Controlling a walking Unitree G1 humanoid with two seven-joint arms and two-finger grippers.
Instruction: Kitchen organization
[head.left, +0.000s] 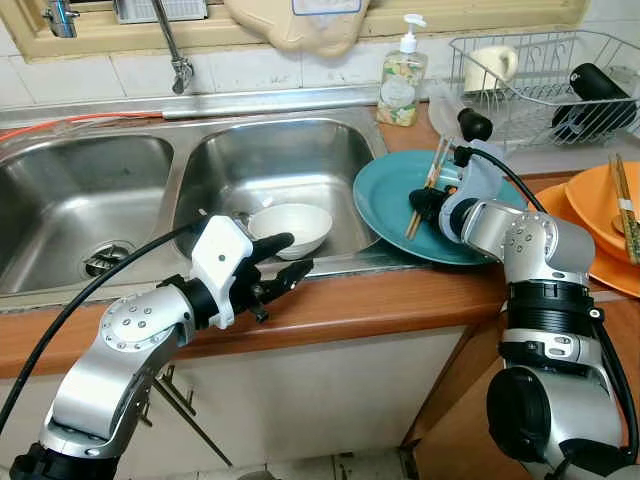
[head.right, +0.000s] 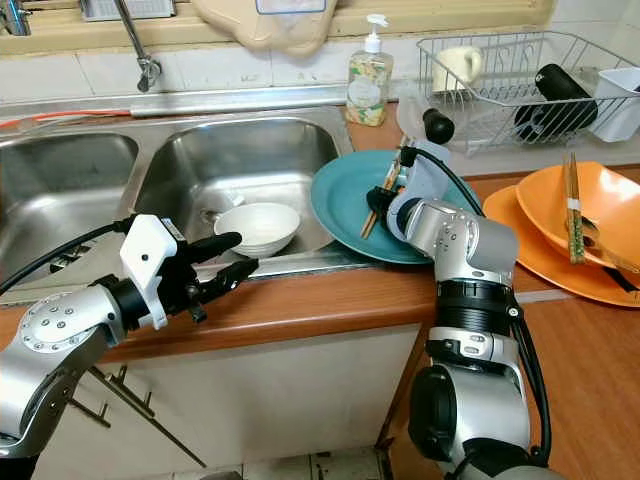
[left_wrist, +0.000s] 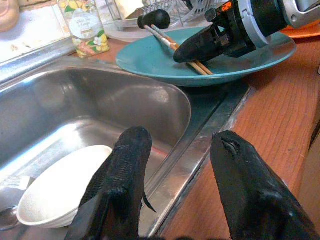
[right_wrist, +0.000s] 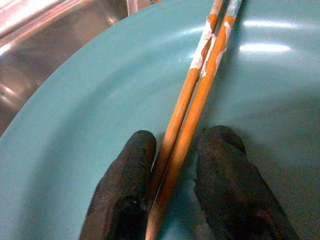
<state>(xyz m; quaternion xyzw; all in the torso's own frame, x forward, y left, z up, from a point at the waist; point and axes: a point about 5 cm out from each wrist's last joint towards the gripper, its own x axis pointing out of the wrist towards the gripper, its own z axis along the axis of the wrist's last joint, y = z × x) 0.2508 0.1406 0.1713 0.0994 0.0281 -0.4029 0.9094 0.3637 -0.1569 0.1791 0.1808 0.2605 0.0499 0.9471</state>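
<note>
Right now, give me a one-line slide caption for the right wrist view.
Right gripper open around a pair of wooden chopsticks over the teal plate.

The sink (head.left: 60, 170) has two steel basins across the left and centre of the frame, with one white bowl (head.left: 292, 228) in the right-hand basin. Lower right of centre lies one teal plate (head.left: 385, 205) carrying one pair of wooden chopsticks (head.left: 428, 187), and at the right edge sit two stacked orange plates (head.left: 600, 215) with another pair of chopsticks (head.left: 623, 195). Along the top stand one soap bottle (head.left: 402, 78), one wire dish rack (head.left: 540, 85) and one tap (head.left: 172, 45).
</note>
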